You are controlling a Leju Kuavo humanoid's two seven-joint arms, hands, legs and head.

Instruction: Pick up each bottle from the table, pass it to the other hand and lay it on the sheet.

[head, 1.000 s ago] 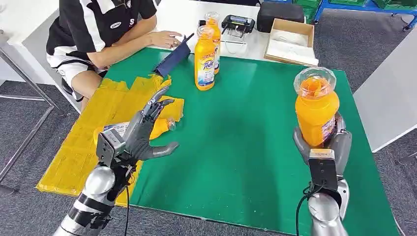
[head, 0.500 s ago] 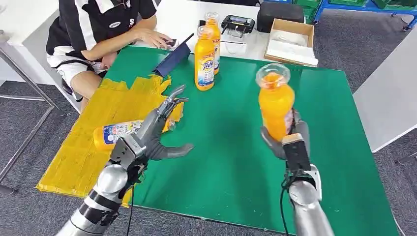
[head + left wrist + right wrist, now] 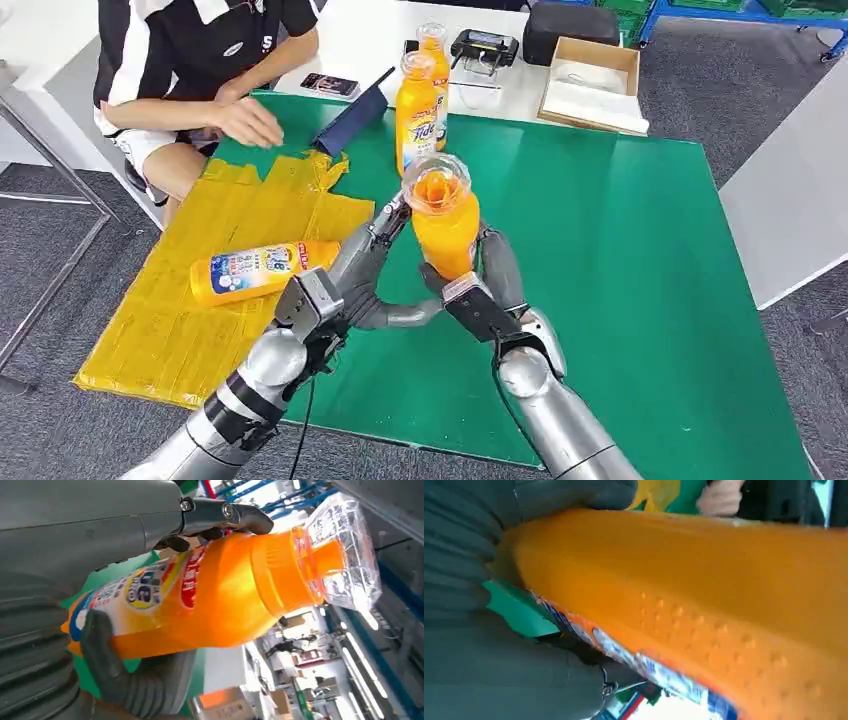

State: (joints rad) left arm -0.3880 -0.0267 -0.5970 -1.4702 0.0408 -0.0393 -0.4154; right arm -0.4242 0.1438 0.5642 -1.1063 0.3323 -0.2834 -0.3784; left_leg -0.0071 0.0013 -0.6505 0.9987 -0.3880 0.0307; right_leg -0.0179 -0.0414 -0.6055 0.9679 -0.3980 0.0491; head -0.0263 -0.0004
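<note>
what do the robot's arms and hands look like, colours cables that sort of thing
Both arms are shiny silver metal with rounded joints; the left arm has black bands near the forearm. Each wrist carries a boxy grey module, and a thin black cable hangs beneath each wrist. The left hand and right hand are dark grey, with slim metallic jointed fingers. The wrist views show a grey ribbed cover.

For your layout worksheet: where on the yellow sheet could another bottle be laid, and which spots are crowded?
The yellow sheet is bare below the lying bottle, toward its near edge, and above it, up to the person's hand. It is crowded over the green mat beside the sheet, where both hands meet at the held bottle.
</note>
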